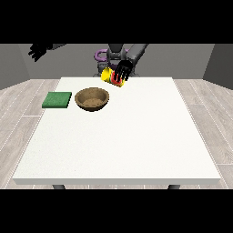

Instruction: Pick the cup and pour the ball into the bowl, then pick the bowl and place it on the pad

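A yellow cup [108,76] with a red band hangs tilted above the table's far edge, its mouth turned toward the view's left. The hand at the view's right [123,70] has its fingers curled round it. A brown wooden bowl [92,98] rests on the white table [123,145], lower and to the left of the cup. A green square pad [57,99] lies flat to the left of the bowl. The hand at the view's left [37,51] is raised high beyond the table's left corner with fingers spread. I see no ball.
The robot's torso with a purple part [99,56] stands behind the table's far edge. Grey plank floor surrounds the table.
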You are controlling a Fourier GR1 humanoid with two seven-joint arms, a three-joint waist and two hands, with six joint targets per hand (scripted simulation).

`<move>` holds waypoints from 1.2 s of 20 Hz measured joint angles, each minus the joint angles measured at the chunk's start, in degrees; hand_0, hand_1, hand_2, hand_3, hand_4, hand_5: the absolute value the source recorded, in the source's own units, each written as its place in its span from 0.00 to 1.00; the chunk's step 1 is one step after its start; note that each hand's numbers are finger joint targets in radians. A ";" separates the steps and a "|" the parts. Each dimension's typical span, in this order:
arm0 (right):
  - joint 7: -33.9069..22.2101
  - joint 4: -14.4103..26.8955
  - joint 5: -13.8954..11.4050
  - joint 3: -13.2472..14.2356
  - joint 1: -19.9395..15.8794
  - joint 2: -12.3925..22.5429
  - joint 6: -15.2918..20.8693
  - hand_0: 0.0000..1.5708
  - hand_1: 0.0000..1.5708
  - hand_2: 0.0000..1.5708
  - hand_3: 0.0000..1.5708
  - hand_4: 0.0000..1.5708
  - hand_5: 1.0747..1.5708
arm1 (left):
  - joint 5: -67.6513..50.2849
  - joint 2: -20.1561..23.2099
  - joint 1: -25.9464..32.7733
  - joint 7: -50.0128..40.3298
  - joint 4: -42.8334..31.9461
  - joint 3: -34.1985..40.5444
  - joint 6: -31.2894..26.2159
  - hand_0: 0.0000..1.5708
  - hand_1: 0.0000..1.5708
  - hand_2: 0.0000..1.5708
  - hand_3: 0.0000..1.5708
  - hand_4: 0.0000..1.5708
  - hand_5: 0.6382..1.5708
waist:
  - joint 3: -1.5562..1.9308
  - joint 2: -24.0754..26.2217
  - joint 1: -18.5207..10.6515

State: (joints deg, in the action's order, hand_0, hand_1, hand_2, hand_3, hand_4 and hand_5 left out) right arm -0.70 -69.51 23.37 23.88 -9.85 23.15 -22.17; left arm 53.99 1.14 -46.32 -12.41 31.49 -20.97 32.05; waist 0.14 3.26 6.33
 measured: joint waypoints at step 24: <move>1.68 7.05 -3.14 -2.49 -6.60 -1.73 2.92 0.00 0.00 0.00 0.03 0.45 0.95 | 21.12 -0.52 -9.13 -22.19 9.32 -21.64 -29.66 0.20 0.20 0.95 0.98 0.70 1.00 | -0.13 1.57 0.29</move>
State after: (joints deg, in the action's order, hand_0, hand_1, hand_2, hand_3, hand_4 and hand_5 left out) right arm 0.98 -62.46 20.23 21.39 -16.45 21.42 -19.25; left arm 75.10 0.62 -55.45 -34.60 40.80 -42.61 2.39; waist 0.01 4.83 6.61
